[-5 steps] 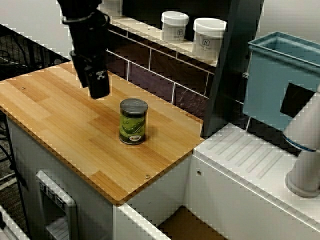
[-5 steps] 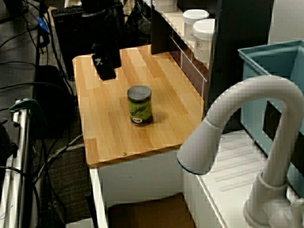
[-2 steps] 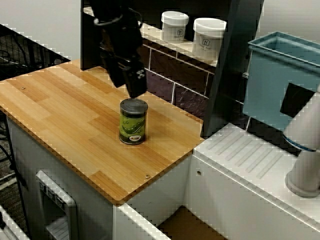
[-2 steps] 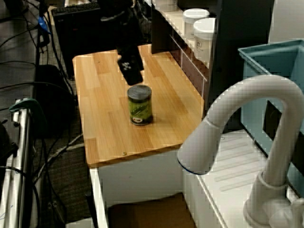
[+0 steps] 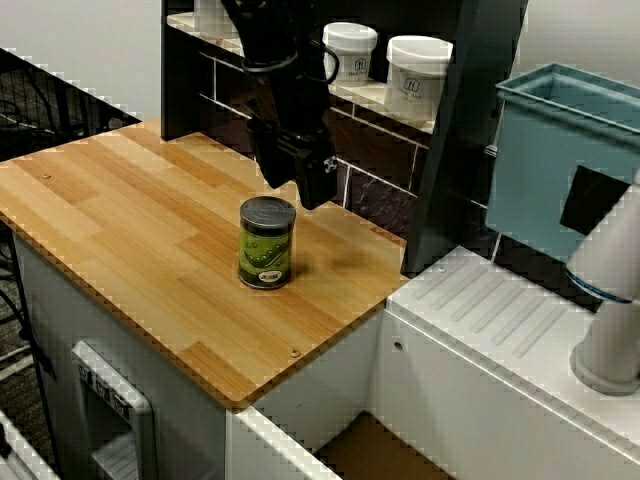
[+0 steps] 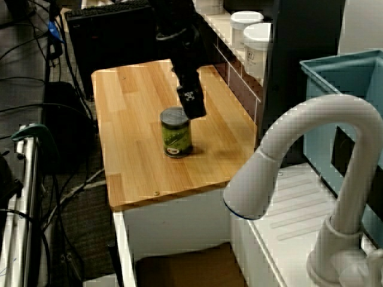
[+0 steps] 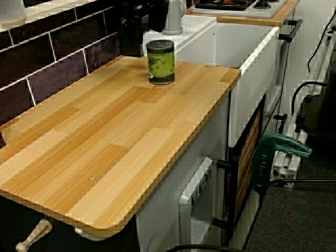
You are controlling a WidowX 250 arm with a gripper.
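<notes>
**A:** Where is the arm right now?

**B:** In the high front view, the black robot gripper (image 5: 318, 190) hangs in the upper middle of the frame. It is just above and to the right of the green-labelled tin can with the grey lid (image 5: 267, 243), close to it but apart from it. It carries nothing. The fingers are parted wide.

**A:** And the can?

**B:** It stands upright on the light wooden countertop (image 5: 120, 235), near the centre of the frame. In the view over the tap, the gripper's (image 6: 194, 109) tip sits just beside the upper right of the can's (image 6: 176, 133) lid. In the low view along the counter, the can (image 7: 160, 62) stands in the upper middle.

**A:** What would careful work here call for?

**B:** As I judge it, the fingers need centring over the lid. They are off to one side, and a tall, narrow tin tips easily from a sideways knock.

**A:** Anything crowding it?

**B:** The dark tiled wall (image 5: 375, 200) and the shelf with two white lidded tubs (image 5: 417, 75) are close behind the arm. A dark upright post (image 5: 452, 150) stands at the right, with a blue plastic bin (image 5: 550, 170) beyond it. A white curved tap (image 6: 311, 173) fills the lower right.
</notes>
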